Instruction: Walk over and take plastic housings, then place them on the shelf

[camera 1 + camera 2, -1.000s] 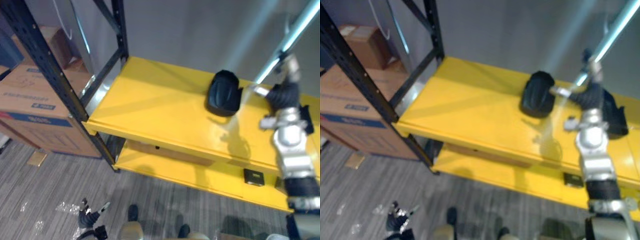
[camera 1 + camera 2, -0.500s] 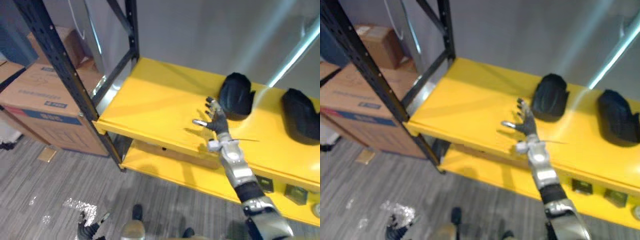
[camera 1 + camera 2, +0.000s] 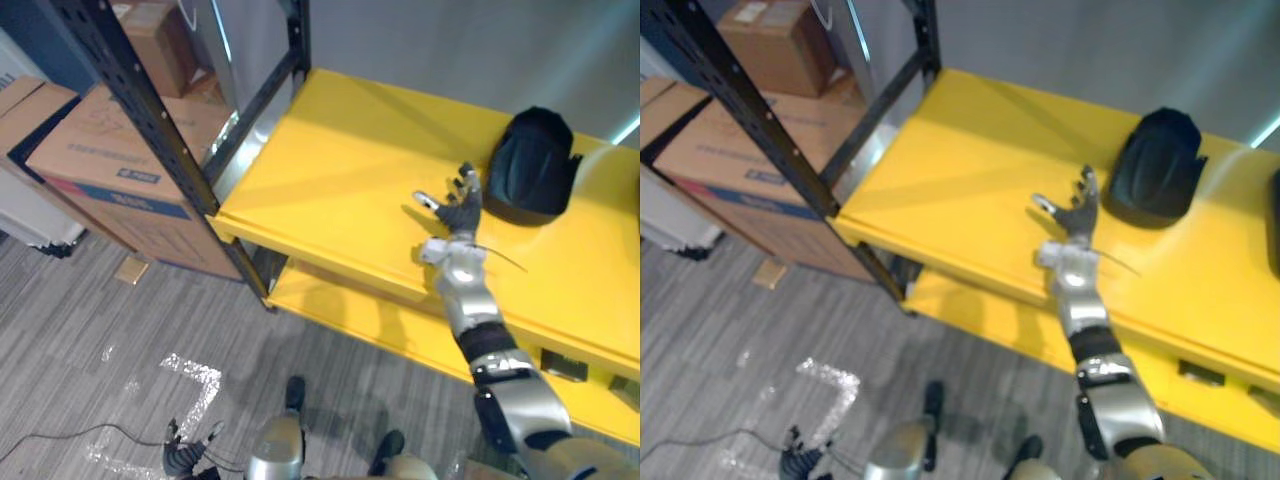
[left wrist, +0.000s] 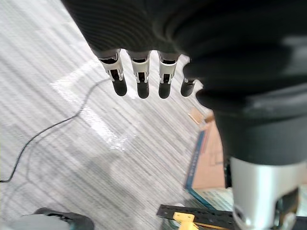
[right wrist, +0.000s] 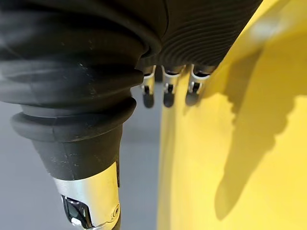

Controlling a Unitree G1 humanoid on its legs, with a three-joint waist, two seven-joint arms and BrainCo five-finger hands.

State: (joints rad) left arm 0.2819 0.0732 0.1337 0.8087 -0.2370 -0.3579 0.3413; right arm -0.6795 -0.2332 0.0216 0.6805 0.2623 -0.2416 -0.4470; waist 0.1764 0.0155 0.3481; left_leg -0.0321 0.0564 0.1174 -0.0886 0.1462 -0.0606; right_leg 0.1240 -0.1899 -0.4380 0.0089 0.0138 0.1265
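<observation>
We see the right hand [image 3: 459, 208] stretched out over the yellow shelf [image 3: 330, 170]. Its fingers are spread and relaxed, and it holds nothing. One black plastic housing [image 3: 530, 165] lies on the shelf near this hand, a little beyond the fingertips and apart from them. In the right eye view, the right edge cuts a second housing [image 3: 1276, 225], which is on the same shelf further to the right. The right wrist view shows the fingers [image 5: 167, 91] from close up: they are straight and hang free beside the yellow surface, with the hand's shadow on it.

The left hand [image 3: 186, 455] hangs low over the grey floor [image 4: 72, 143]. In its own wrist view the fingers [image 4: 139, 81] are loose and empty. To the left of the shelf, a cardboard box [image 3: 110, 160] stands behind the black rack post [image 3: 150, 130].
</observation>
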